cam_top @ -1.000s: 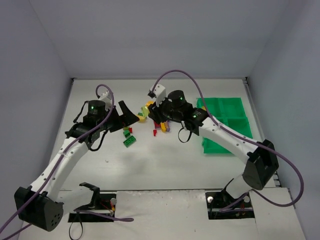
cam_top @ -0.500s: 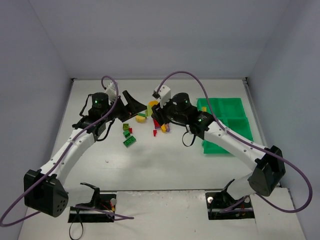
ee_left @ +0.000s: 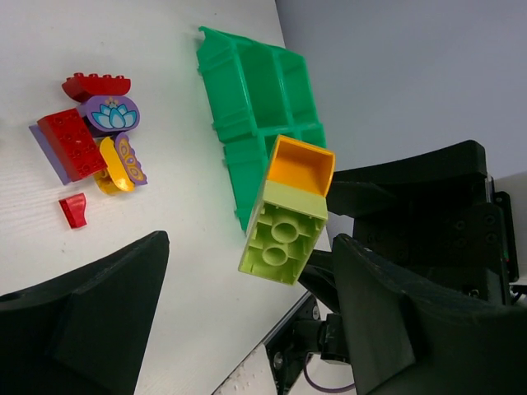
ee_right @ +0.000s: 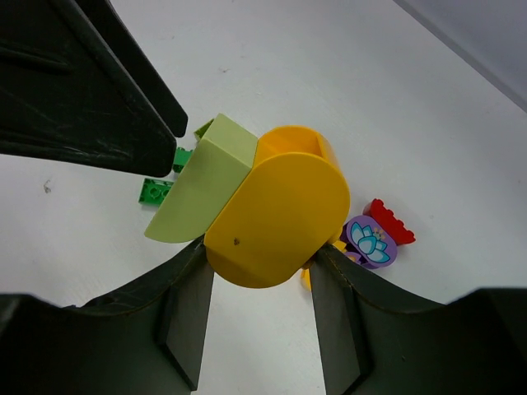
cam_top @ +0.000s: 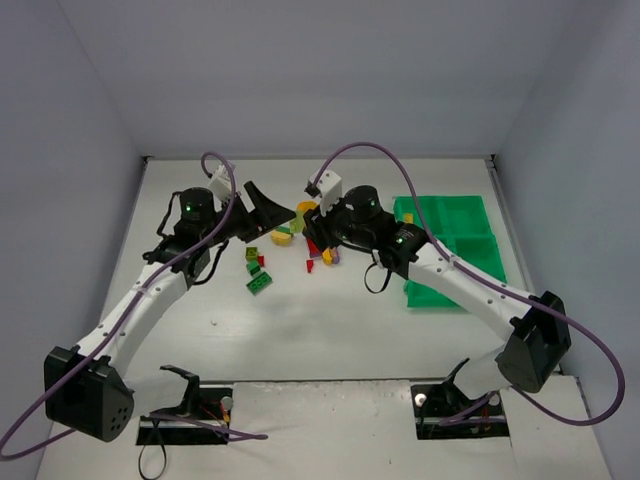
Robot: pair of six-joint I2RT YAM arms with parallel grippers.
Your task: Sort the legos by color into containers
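We note the right gripper [ee_right: 258, 284] clamped on the yellow piece [ee_right: 278, 216], its attached light-green brick [ee_left: 281, 234] pointing lengthwise between the wide-apart jaws of the left gripper [ee_left: 249, 276], touching neither.

A white desk [cam_top: 330, 330] with a matte, faintly scuffed top stands enclosed by plain pale lavender-grey walls [cam_top: 320, 70] at back, left and right.

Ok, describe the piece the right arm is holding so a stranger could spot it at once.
Start at the green tray on the right of the table and move left to the loose bricks. Above them, between the right arm's fingers, sits a rounded yellow piece joined to a pale green brick. It is the only one lifted off the table.
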